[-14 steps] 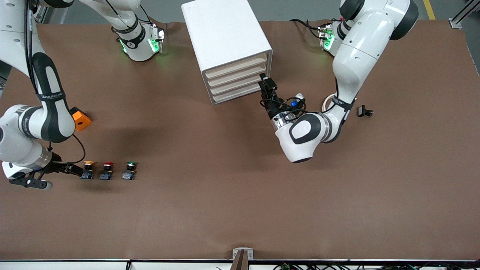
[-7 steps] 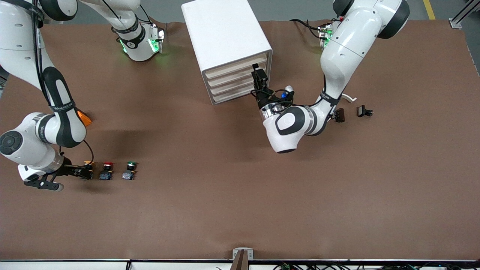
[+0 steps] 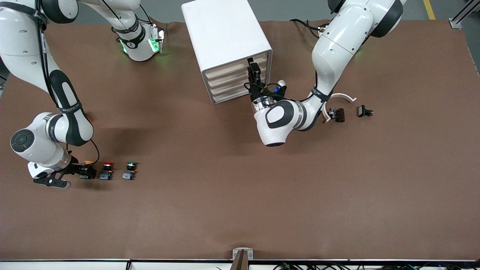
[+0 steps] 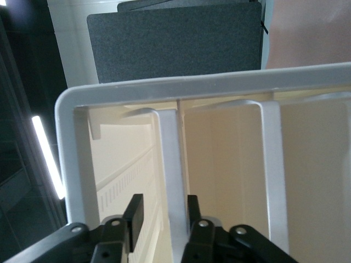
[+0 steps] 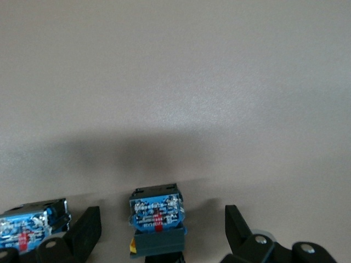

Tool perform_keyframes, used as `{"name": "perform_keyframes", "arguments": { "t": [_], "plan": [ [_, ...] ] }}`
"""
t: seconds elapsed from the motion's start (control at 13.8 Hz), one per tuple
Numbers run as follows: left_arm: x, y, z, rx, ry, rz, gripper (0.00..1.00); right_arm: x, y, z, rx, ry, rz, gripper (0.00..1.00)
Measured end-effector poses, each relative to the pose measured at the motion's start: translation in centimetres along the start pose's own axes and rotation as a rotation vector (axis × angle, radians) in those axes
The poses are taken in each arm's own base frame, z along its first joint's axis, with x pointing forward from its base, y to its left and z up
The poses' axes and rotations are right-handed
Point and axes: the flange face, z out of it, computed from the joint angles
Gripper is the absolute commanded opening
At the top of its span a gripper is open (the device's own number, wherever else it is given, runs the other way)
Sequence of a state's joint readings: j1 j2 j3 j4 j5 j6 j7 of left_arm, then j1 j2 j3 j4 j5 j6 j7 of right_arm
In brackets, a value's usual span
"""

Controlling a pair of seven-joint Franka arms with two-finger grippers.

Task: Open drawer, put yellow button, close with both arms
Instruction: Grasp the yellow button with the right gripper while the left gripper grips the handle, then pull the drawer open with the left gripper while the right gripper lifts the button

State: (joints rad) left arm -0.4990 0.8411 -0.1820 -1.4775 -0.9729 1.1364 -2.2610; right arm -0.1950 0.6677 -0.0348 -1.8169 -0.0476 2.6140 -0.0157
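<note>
The cabinet (image 3: pixel 226 41) is seen at the upper centre of the front view. The left gripper (image 3: pixel 254 71) is placed at the front of the drawer (image 3: pixel 240 66), which is shut flush with the three drawers below it. In the left wrist view, the fingers (image 4: pixel 134 215) are seen set on either side of a white upright rib of the drawer front (image 4: pixel 170 175), narrowly parted; contact cannot be confirmed.

At the lower left of the front view, the right gripper (image 3: pixel 87 171) is positioned low at the yellow button (image 3: pixel 88 163), which stands on the table (image 3: pixel 240 195) at the right arm's end of a row with the red button (image 3: pixel 107 170) and the green button (image 3: pixel 129 170). In the right wrist view, the fingers (image 5: pixel 86 233) are spread wide on either side of the yellow button (image 5: pixel 157 219), clear of it.
</note>
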Motion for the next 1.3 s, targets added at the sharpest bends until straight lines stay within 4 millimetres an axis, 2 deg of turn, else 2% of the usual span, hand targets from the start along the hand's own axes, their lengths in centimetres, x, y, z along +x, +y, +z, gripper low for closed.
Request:
{"name": "perform_keyframes", "arguments": {
  "t": [0.14, 0.29, 0.43, 0.51, 0.58, 0.79, 1.01, 1.16, 1.3],
  "plan": [
    [0.0, 0.4, 0.1, -0.008, -0.005, -0.019, 0.0, -0.3, -0.1, 0.3, 0.001, -0.007, -0.002, 0.99],
    [0.2, 0.5, 0.1, -0.005, -0.007, -0.026, 0.0, -0.5, -0.3, 0.5, 0.003, -0.014, -0.004, 0.73],
    [0.3, 0.6, 0.1, -0.004, -0.008, -0.029, 0.0, -0.5, -0.5, 0.5, 0.003, -0.015, -0.006, 0.26],
    [0.4, 0.7, 0.0, -0.003, -0.008, -0.03, 0.0, -0.5, -0.5, 0.5, 0.003, -0.015, -0.006, 0.05],
    [0.4, 0.7, 0.0, -0.003, -0.009, -0.03, 0.0, -0.5, -0.4, 0.5, 0.003, -0.015, -0.006, 0.0],
    [0.7, 0.6, -0.7, -0.004, -0.022, -0.029, 0.0, -0.5, -0.4, 0.5, 0.003, -0.014, -0.005, 0.0],
    [1.9, 0.3, -3.1, -0.013, -0.067, -0.024, 0.0, -0.6, -0.5, -0.3, 0.005, -0.09, -0.004, 0.0],
    [2.7, -0.1, -4.9, -0.024, -0.099, -0.018, 0.0, 0.0, -0.5, -3.2, 0.005, -0.166, 0.005, 0.0],
    [3.2, -0.4, -6.2, -0.035, -0.121, -0.017, 0.0, 0.6, -0.6, -7.2, 0.008, -0.192, 0.045, 0.0]
  ]
}}
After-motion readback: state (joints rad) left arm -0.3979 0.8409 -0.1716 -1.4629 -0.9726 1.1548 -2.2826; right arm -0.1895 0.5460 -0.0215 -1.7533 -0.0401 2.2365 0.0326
